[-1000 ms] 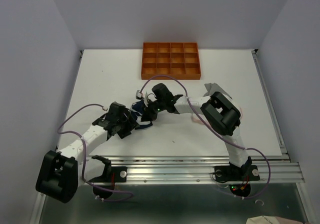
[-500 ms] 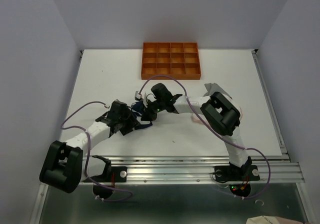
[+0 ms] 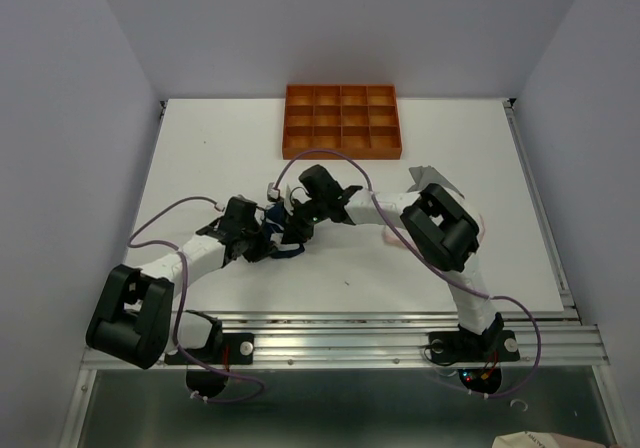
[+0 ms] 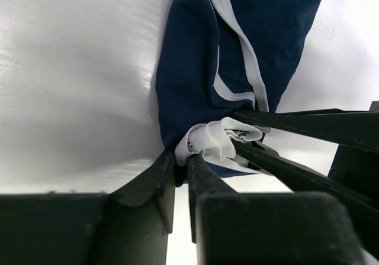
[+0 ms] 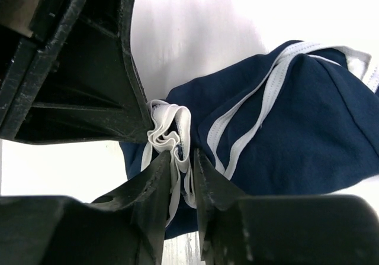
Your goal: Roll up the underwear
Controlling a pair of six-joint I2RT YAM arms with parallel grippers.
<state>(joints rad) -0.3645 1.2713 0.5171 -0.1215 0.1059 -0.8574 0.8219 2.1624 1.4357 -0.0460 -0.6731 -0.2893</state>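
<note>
Centrally on the white tabletop [image 3: 200,158] lies the navy underwear [image 4: 195,58], a crumpled dark blue garment edged with white trim [image 5: 169,129]. Both arms reach inward from the near edge and meet over it, so that in the overhead view only small patches of blue show between them.

Left hand [image 4: 180,158]: its two dark fingers stand almost together, leaving a narrow slit. Their tips pinch the near fold of the navy cloth, at a bunched loop of the trim. Cloth is clamped in the slit.

Right hand [image 5: 182,155]: it comes in from the opposite side and is opening to let go of the bunched white trim, which fills the gap between its fingers and runs down between them. The rest of the garment spreads away from this hand in loose folds, with two bands of trim crossing the blue.

The two hands nearly touch at the same gathered corner of the garment.

Farther back on the tabletop, well apart from the arms, sits an orange tray [image 3: 340,154] divided into compartments. A pale grey garment [image 3: 428,176] lies to the right, partly hidden behind the right arm.
</note>
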